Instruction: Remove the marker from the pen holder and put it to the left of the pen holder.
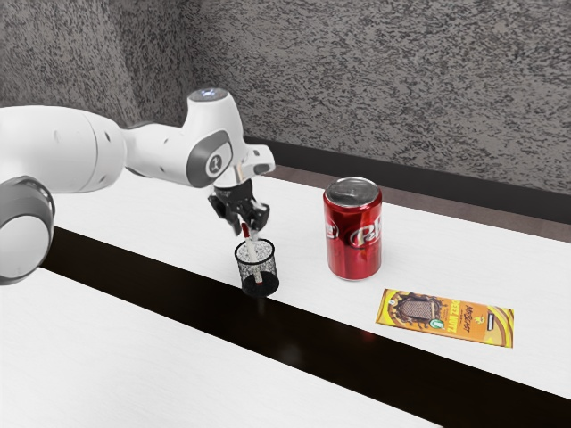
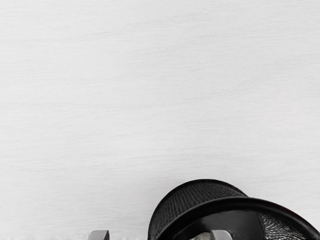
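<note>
The gripper [image 1: 246, 226] is directly over the pen holder [image 1: 260, 283], pointing down with its fingers apart. A white marker [image 1: 252, 253] with a red part near its upper end leans inside the black mesh holder, its top reaching up to the fingertips. In the wrist view the open gripper [image 2: 159, 235] has its two fingertips well separated. The marker's pale end [image 2: 202, 236] lies between them, close beside one fingertip, over the pen holder [image 2: 197, 196]. The marker's lower part is hidden there.
A red soda can [image 1: 353, 234] stands toward the exterior view's right of the holder. In front of it and to its right a yellow-orange chocolate bar packet [image 1: 446, 317] lies flat. A dark strip [image 1: 294, 343] runs along the white table [image 1: 116, 357].
</note>
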Available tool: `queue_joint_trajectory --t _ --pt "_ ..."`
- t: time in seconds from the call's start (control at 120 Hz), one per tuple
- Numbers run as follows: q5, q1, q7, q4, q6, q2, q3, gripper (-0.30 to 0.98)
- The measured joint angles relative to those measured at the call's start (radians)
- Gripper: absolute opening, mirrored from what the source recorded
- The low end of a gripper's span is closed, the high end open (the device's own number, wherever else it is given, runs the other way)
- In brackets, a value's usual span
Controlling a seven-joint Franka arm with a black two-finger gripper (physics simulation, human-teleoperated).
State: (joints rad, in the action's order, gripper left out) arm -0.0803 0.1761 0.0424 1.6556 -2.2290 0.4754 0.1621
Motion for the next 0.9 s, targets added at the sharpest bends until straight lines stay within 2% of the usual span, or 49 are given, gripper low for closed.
queue_joint_trajectory --t 0.108,0.3,0.4,0.7,0.825,0.9 --pt "0.001 0.001 -0.001 0.004 -0.001 -0.003 -0.001 0.08" --pt "0.006 0.004 -0.009 0.005 -0.003 -0.007 -0.013 -0.01" --pt "0.012 0.006 -0.016 0.015 -0.004 -0.028 -0.013 -0.04" --pt "0.041 0.044 -0.043 0.111 -0.001 -0.242 -0.006 -0.07" --pt "0.079 0.041 -0.054 0.120 0.008 -0.286 0.007 -0.08" --pt "0.111 0.006 -0.058 0.120 0.032 -0.298 0.018 -0.08"
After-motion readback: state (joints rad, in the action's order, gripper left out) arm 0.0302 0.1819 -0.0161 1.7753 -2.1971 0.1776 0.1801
